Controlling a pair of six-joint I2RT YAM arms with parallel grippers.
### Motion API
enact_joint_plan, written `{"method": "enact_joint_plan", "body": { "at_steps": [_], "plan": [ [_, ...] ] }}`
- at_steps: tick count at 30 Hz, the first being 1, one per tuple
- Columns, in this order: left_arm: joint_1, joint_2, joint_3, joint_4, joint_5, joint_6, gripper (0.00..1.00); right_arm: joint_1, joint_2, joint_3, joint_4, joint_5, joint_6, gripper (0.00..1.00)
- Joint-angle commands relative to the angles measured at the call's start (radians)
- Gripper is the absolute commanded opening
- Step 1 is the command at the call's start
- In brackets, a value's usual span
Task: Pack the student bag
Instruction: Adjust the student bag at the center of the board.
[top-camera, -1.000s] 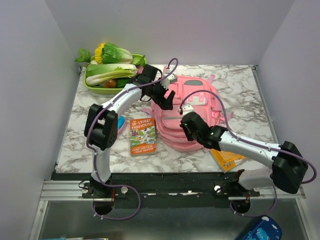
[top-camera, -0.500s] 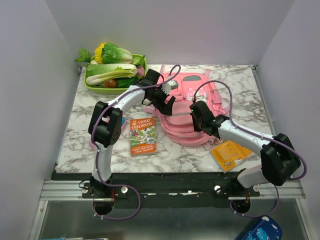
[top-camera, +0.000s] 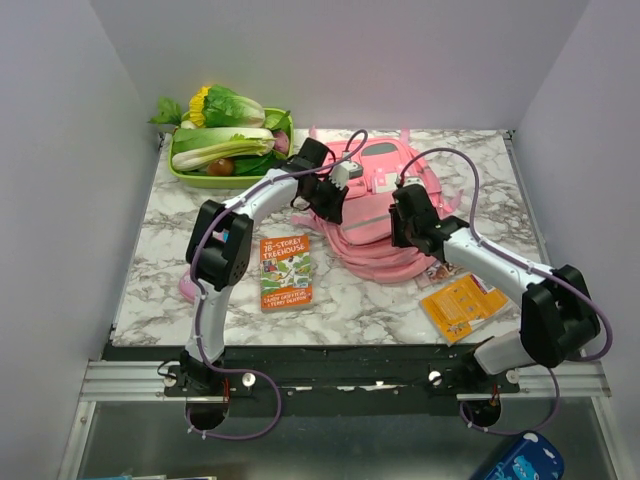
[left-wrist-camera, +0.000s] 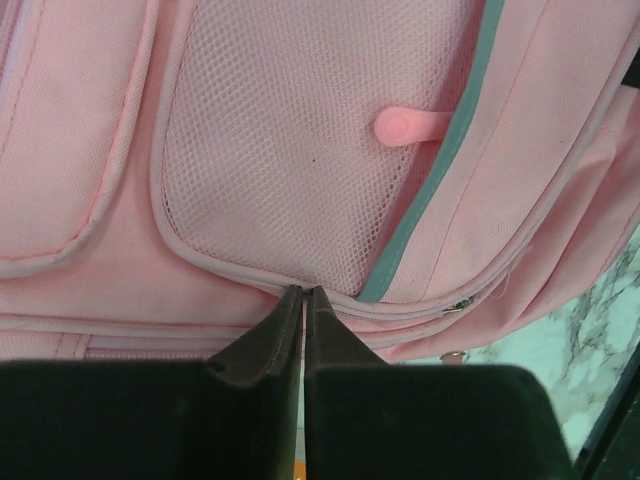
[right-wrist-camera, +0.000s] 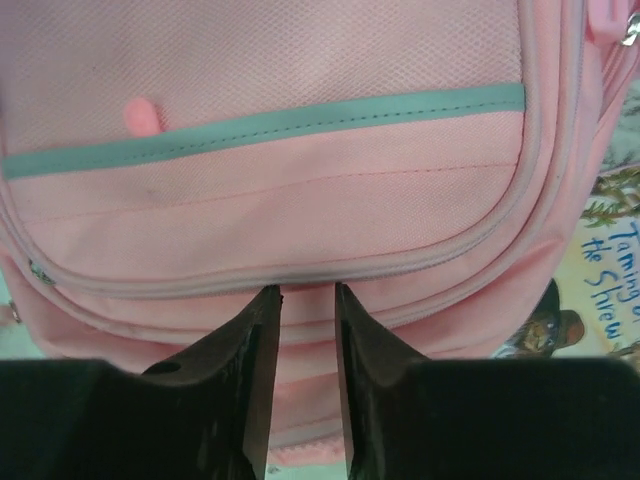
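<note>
The student bag (top-camera: 372, 243) is a big pink backpack lying at the middle back of the marble table. My left gripper (top-camera: 333, 200) is at its left side. In the left wrist view the left gripper (left-wrist-camera: 303, 291) is shut, its tips pinching the piping under the mesh pocket (left-wrist-camera: 300, 140) of the student bag (left-wrist-camera: 90, 110). My right gripper (top-camera: 405, 218) is on the bag's right part. The right wrist view shows the right gripper (right-wrist-camera: 308, 290) open by a narrow gap, tips against a zip seam of the student bag (right-wrist-camera: 300, 60), holding nothing.
An orange Treehouse book (top-camera: 286, 271) lies left of the bag and another orange book (top-camera: 460, 305) to its front right. A third book (right-wrist-camera: 612, 250) pokes out under the bag's right edge. A green tray of vegetables (top-camera: 190, 177) stands at the back left.
The bag has slid toward the back of the table and the right gripper went with it. The left gripper closed from wide open. The right gripper opened a little.
</note>
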Motion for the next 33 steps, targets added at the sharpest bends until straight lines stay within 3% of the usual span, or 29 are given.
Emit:
{"method": "enact_joint_plan", "body": {
  "at_steps": [1,2,3,5,6,7,11,12,15,20,21,22,23,27,30,33],
  "plan": [
    [-0.045,0.02,0.055,-0.025,0.085,-0.019,0.04,0.002,-0.091,0.027,0.014,-0.031,0.016,0.48],
    [-0.047,0.021,0.072,-0.031,0.095,-0.027,0.0,0.002,-0.106,0.018,0.02,-0.04,0.032,0.57],
    [-0.048,0.02,0.083,-0.035,0.104,-0.032,0.0,-0.001,-0.138,0.008,0.029,-0.087,0.077,0.73],
    [-0.05,0.018,0.107,-0.038,0.142,-0.05,0.0,-0.033,-0.168,-0.03,0.075,-0.178,0.14,0.83],
    [-0.05,0.015,0.113,-0.038,0.153,-0.055,0.0,-0.039,-0.178,-0.035,0.077,-0.221,0.204,0.95],
    [-0.05,0.01,0.119,-0.035,0.164,-0.062,0.0,-0.044,-0.192,-0.038,0.077,-0.236,0.222,1.0],
    [-0.05,-0.003,0.129,0.007,0.191,-0.107,0.0,-0.049,-0.237,-0.093,0.097,-0.264,0.274,1.0],
    [-0.05,-0.003,0.133,0.011,0.193,-0.125,0.0,-0.049,-0.241,-0.1,0.092,-0.253,0.292,0.89],
    [-0.05,0.0,0.15,0.028,0.191,-0.151,0.0,-0.044,-0.25,-0.093,0.034,-0.241,0.352,0.77],
    [-0.038,-0.011,0.138,-0.013,0.162,-0.119,0.02,-0.024,-0.295,-0.093,-0.012,-0.227,0.395,0.74],
    [-0.029,-0.022,0.127,-0.016,0.15,-0.113,0.3,-0.024,-0.292,-0.091,-0.027,-0.201,0.403,0.74],
    [-0.022,-0.028,0.115,-0.018,0.123,-0.11,0.45,-0.024,-0.29,-0.088,-0.046,-0.188,0.404,0.74],
    [-0.018,-0.033,0.089,-0.015,0.109,-0.104,0.53,-0.024,-0.289,-0.094,-0.05,-0.172,0.411,0.74],
    [0.007,-0.033,0.067,-0.001,0.056,-0.128,0.65,-0.026,-0.287,-0.113,-0.035,-0.161,0.418,0.74],
    [0.021,-0.019,0.07,0.019,0.026,-0.174,0.82,-0.024,-0.289,-0.125,-0.023,-0.163,0.42,0.74],
    [0.024,-0.016,0.063,0.059,-0.014,-0.205,0.83,-0.024,-0.293,-0.137,-0.017,-0.164,0.417,0.74]
  ]
}}
